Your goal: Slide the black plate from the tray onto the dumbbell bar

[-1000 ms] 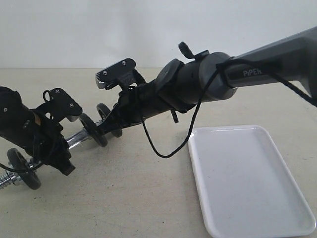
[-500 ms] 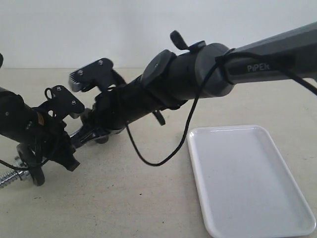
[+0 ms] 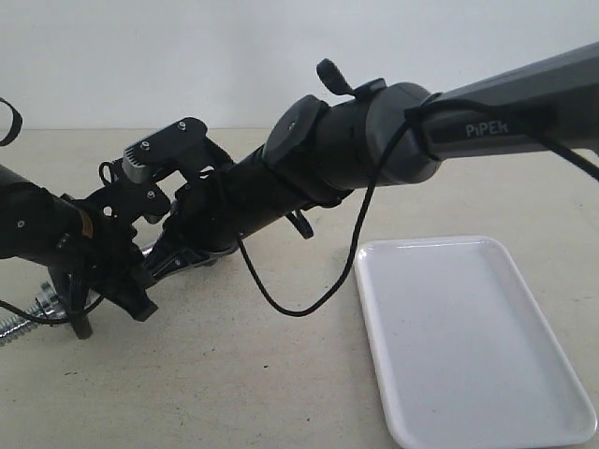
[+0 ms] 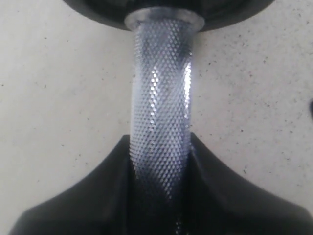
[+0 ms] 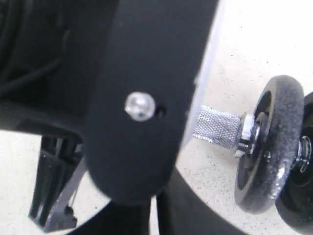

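Up front, the tray (image 3: 468, 374) lies on the right. Low at the left, the left gripper (image 4: 159, 161) clamps the dumbbell bar (image 4: 161, 88) by its knurled middle. The right arm (image 3: 374, 140) stretches across, angled down, with the right gripper (image 3: 173, 254) pinched shut near the bar. The black plate (image 5: 268, 147) sits on the bar against a nut (image 5: 246, 134).

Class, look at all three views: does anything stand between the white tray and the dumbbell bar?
Nothing lies on the table between the tray and the dumbbell bar. Only the right arm, with its dangling black cable, reaches across above that stretch. The tray itself lies bare.
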Controlling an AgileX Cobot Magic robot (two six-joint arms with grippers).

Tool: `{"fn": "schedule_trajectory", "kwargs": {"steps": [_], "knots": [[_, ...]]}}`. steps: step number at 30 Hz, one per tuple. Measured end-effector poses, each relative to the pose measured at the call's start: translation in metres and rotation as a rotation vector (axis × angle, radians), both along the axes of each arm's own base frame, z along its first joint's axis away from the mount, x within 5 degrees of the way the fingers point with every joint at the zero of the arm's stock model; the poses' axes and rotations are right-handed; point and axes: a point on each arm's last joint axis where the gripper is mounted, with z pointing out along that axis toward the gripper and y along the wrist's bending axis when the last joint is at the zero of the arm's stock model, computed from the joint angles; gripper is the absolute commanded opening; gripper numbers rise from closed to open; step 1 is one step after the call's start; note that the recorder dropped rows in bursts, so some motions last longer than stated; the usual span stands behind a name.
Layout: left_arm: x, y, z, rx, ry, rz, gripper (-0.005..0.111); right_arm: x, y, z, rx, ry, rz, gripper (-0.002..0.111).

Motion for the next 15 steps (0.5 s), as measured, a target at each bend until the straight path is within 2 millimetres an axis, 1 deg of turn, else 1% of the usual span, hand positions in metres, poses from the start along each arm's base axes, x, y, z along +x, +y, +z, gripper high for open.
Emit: {"fn": "schedule_trajectory", "kwargs": {"steps": [4, 10, 15], "knots": [[0.000, 0.000, 0.000, -0.018, 0.005, 0.030, 0.004, -0.003, -0.004, 0.010, -0.036, -0.014, 0.024, 0.000], [0.000, 0.000, 0.000, -0.049, 0.012, 0.082, 0.004, -0.008, -0.019, 0.033, -0.146, -0.055, 0.022, 0.000], [0.000, -0.001, 0.000, -0.113, 0.028, 0.189, 0.004, -0.015, -0.029, 0.055, -0.195, -0.075, 0.033, 0.000]]}}
